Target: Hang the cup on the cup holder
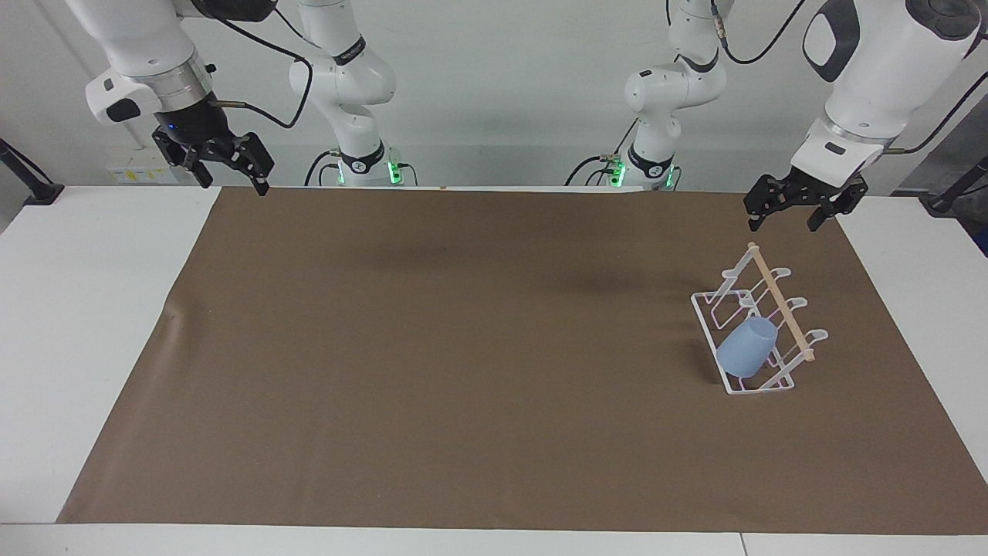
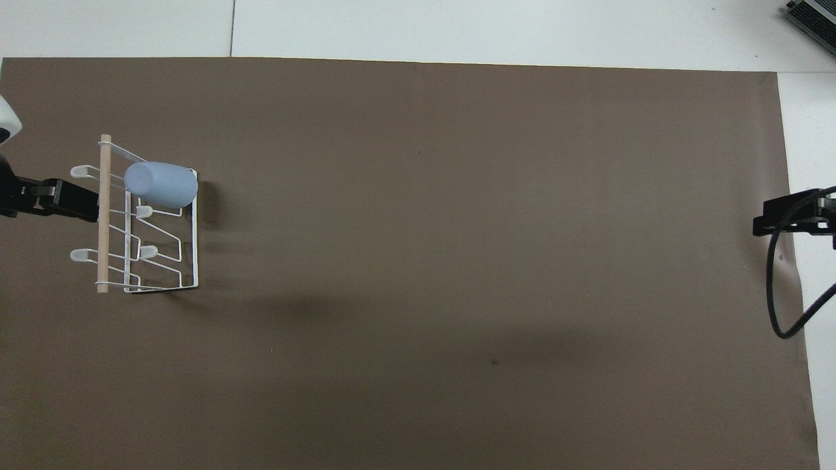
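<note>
The light-blue cup (image 1: pixel 747 347) (image 2: pixel 161 185) rests tilted on a prong of the white wire cup holder (image 1: pixel 781 307) (image 2: pixel 103 215), at the holder's end farther from the robots. The holder stands on the brown mat toward the left arm's end of the table, its wooden dowel along the top. My left gripper (image 1: pixel 783 218) (image 2: pixel 72 201) hangs open in the air over the holder's outer prongs, apart from the cup, with nothing in it. The right gripper (image 1: pixel 235 184) (image 2: pixel 780 217) waits open and empty over the mat's edge at the right arm's end.
A brown mat (image 1: pixel 463 347) covers most of the white table (image 1: pixel 93 309). A black cable (image 2: pixel 780 294) loops down from the right arm at the mat's edge. A small crease (image 1: pixel 171 316) marks the mat toward the right arm's end.
</note>
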`<act>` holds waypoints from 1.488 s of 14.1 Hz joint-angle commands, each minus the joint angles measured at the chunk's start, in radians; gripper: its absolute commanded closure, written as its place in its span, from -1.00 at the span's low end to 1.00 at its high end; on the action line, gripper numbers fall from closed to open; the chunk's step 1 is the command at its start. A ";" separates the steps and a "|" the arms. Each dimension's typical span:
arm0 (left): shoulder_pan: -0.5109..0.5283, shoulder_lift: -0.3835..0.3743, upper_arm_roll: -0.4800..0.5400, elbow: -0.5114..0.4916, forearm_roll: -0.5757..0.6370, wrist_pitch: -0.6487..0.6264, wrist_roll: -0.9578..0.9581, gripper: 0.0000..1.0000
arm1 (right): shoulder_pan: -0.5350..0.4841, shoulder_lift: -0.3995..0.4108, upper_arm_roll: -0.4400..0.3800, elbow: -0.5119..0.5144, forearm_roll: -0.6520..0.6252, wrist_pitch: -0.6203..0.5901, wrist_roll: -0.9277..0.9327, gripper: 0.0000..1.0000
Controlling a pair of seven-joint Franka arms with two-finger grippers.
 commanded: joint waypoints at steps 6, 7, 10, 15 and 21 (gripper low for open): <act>0.015 -0.021 0.015 -0.007 -0.037 0.049 -0.044 -1.00 | -0.004 -0.022 0.005 -0.024 -0.005 0.003 0.010 -1.00; 0.015 -0.021 0.017 -0.007 -0.037 0.046 -0.047 -1.00 | -0.005 -0.022 0.005 -0.024 -0.005 0.003 0.010 -1.00; 0.013 -0.021 0.008 0.002 -0.037 0.044 -0.050 -1.00 | -0.004 -0.022 0.005 -0.024 -0.005 0.003 0.010 -1.00; 0.016 -0.038 0.015 -0.012 -0.100 0.049 -0.047 -1.00 | -0.004 -0.022 0.005 -0.024 -0.005 0.003 0.010 -1.00; 0.012 -0.043 0.014 -0.012 -0.066 0.021 -0.005 -1.00 | -0.004 -0.022 0.005 -0.024 -0.005 0.003 0.010 -1.00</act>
